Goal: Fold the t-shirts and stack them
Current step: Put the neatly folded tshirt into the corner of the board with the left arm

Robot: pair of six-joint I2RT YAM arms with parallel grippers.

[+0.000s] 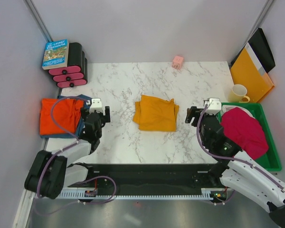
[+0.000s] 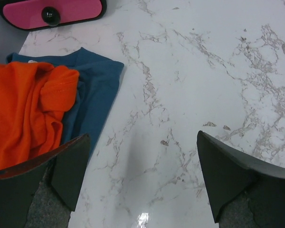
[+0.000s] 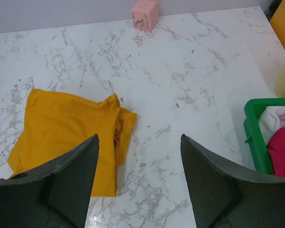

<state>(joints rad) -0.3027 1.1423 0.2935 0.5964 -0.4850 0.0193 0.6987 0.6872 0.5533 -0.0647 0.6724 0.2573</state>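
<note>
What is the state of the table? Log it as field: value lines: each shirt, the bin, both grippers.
yellow shirt: folded, table centre, alone
red-orange shirt: lying on the blue shirt, left edge of the table
blue shirt: under the red-orange one, partly showing
magenta shirt: unfolded, heaped in the green bin
left gripper: open, empty, beside the left pile
right gripper: open, empty, between the yellow shirt and the bin
</note>
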